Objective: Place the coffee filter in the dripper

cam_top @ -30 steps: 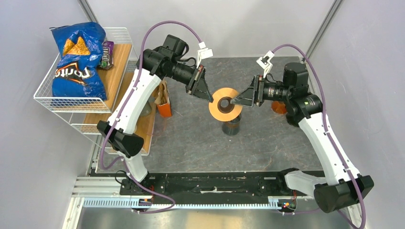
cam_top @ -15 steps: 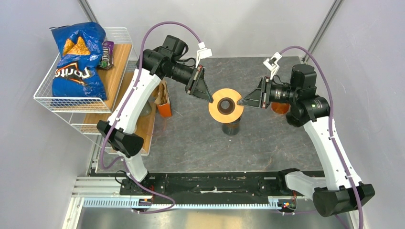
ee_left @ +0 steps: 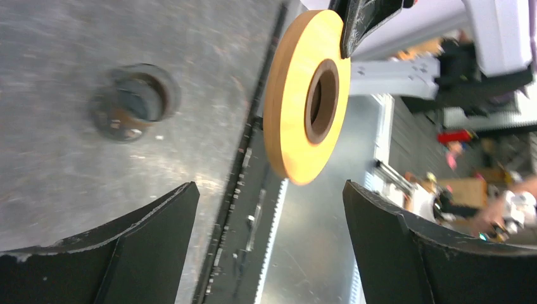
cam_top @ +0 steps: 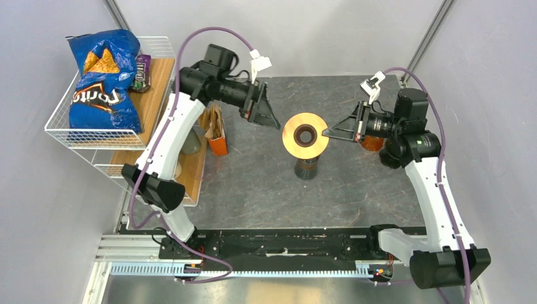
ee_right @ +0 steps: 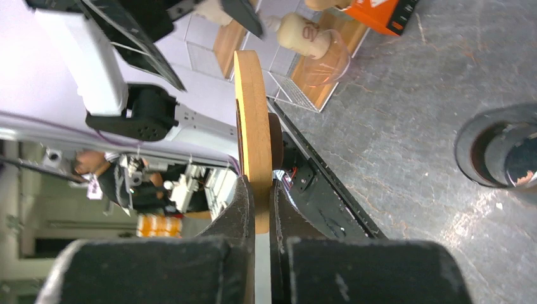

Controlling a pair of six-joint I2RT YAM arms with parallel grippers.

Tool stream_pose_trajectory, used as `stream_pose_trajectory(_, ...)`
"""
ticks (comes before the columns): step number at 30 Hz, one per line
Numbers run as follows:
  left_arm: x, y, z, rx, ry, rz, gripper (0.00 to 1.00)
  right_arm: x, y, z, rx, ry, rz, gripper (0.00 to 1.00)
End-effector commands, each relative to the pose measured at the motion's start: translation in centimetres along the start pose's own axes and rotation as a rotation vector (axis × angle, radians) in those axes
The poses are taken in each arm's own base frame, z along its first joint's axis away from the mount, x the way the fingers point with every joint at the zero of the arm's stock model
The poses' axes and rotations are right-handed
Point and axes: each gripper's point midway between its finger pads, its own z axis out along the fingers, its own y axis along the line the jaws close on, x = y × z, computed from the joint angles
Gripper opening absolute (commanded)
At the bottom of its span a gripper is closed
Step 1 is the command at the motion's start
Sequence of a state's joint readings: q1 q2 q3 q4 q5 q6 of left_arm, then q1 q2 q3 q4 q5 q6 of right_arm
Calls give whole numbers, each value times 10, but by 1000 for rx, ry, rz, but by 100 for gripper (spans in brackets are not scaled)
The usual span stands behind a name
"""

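table: dark grey slab [cam_top: 253, 183]; bare stretch runs from the cup to the near edge and out toward the right edge.
wire shelf: [cam_top: 95, 136] hugs the left edge; blue chip bag [cam_top: 101, 76] on its top tier.
left gripper: [cam_top: 273, 123] fingers spread wide, nothing between them; just left of the ring, clear gap, toward the far-left corner.
right gripper: [cam_top: 328, 132] pinching the ring's right rim, one finger on each face.
wooden ring: [cam_top: 305, 135] orange, centre hole, held off the table mid-slab, above the cup and apart from it.
dark cup: [cam_top: 306, 168] upright, mid-table, under the ring.
orange box: [cam_top: 219, 145] by the left edge beside the shelf; brown paper stack [cam_top: 214, 118] stands in it.
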State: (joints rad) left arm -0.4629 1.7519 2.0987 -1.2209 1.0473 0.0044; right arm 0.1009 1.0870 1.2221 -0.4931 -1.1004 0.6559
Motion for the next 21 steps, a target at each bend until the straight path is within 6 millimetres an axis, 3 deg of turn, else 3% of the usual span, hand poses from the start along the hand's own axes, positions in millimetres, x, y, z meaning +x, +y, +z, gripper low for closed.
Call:
stream_pose_trajectory(1, -40, -3, -45, -172, -199, 147, 93, 0, -26, -8, -19, 15, 155, 0)
stream_pose_trajectory(7, -43, -7, -56, -235, -223, 292, 94, 0, -75, -6, -17, 49, 266, 0)
stream_pose_trajectory(12, -57, -5, -64, -300, -275, 351, 95, 14, -111, 0, -9, 95, 309, 0)
stream_pose_trajectory(21, -40, -2, -57, -271, -244, 312, 96, 46, -157, 3, 19, 211, 327, 0)
